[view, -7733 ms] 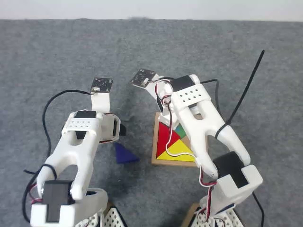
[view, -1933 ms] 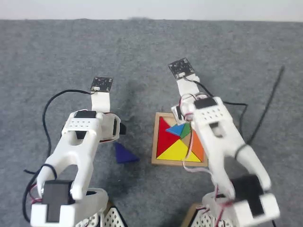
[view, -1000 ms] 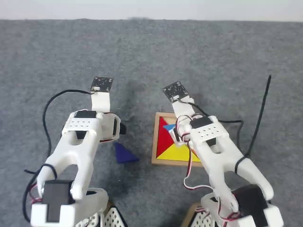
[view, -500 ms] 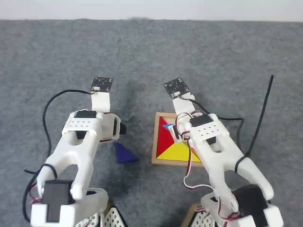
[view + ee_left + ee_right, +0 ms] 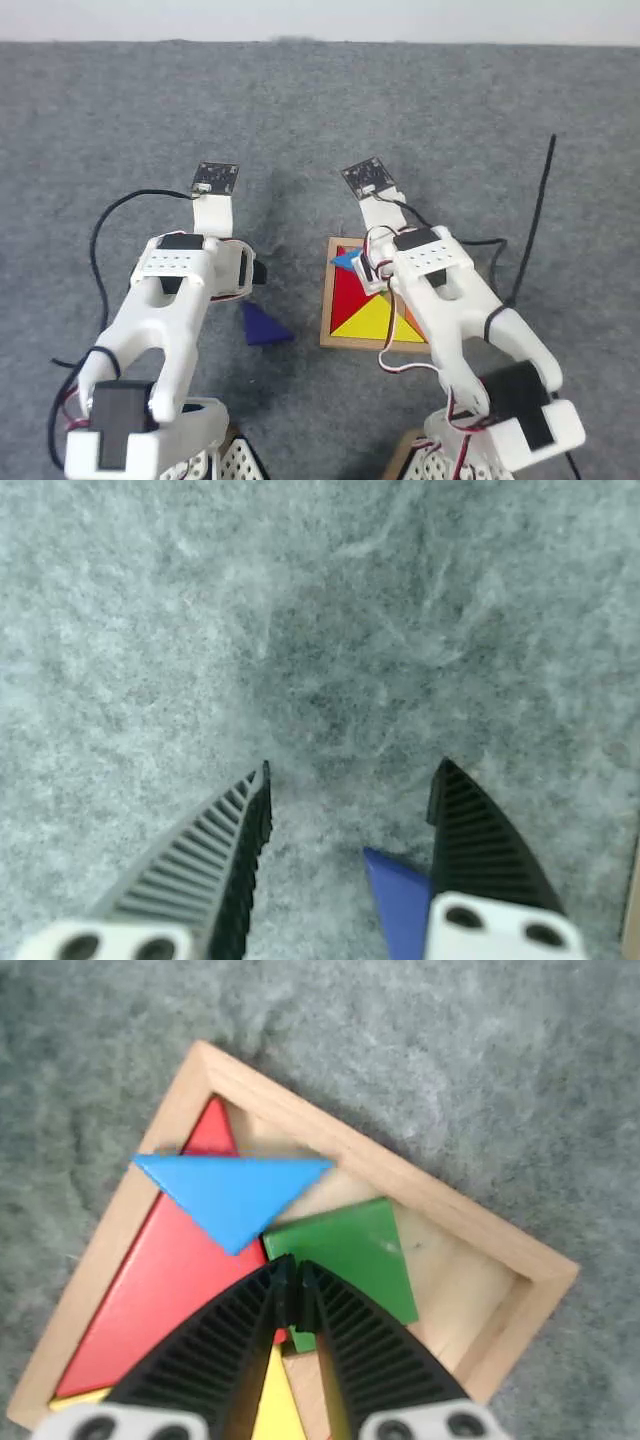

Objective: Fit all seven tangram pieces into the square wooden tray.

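The square wooden tray (image 5: pixel 327 300) (image 5: pixel 420 1186) lies under my right arm. In it are a red triangle (image 5: pixel 165 1305) (image 5: pixel 347 295), a yellow triangle (image 5: pixel 370 318) and a green square (image 5: pixel 350 1250). A light blue triangle (image 5: pixel 232 1195) (image 5: pixel 346 259) lies tilted over the red one, near the tray's far left corner, one tip on the rim. My right gripper (image 5: pixel 287 1266) is shut just right of the light blue triangle, at the green square's edge. A dark blue triangle (image 5: pixel 263 326) (image 5: pixel 400 910) sits on the carpet left of the tray. My left gripper (image 5: pixel 355 770) hangs open just beyond it.
Grey carpet covers the whole table. A black cable (image 5: pixel 525 240) rises to the right of the tray. Another cable (image 5: pixel 105 225) loops left of the left arm. Bare wood (image 5: pixel 470 1280) shows in the tray beside the green square.
My right gripper has turned above the tray, and the light blue triangle has slid from the tray's middle toward its far left corner. The left arm has kept still.
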Motion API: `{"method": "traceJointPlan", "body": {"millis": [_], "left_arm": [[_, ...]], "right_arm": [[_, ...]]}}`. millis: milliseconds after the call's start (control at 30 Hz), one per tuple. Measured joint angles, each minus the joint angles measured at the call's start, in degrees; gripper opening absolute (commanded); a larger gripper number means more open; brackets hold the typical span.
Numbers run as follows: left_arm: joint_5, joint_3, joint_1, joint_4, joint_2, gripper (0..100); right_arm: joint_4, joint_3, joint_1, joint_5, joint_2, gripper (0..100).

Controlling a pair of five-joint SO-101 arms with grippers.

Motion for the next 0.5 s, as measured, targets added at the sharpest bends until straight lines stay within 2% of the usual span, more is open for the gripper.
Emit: {"method": "traceJointPlan", "body": {"millis": [333, 500], "left_arm": [[0.0, 0.0, 0.0, 0.0, 0.0, 25], [0.0, 0.0, 0.0, 0.0, 0.0, 25]], "right_arm": [[-0.2, -0.1, -0.1, -1.0, -0.3, 0.6], [1.3, -0.1, -1.5, -2.5, -10.2, 0.6]]}}
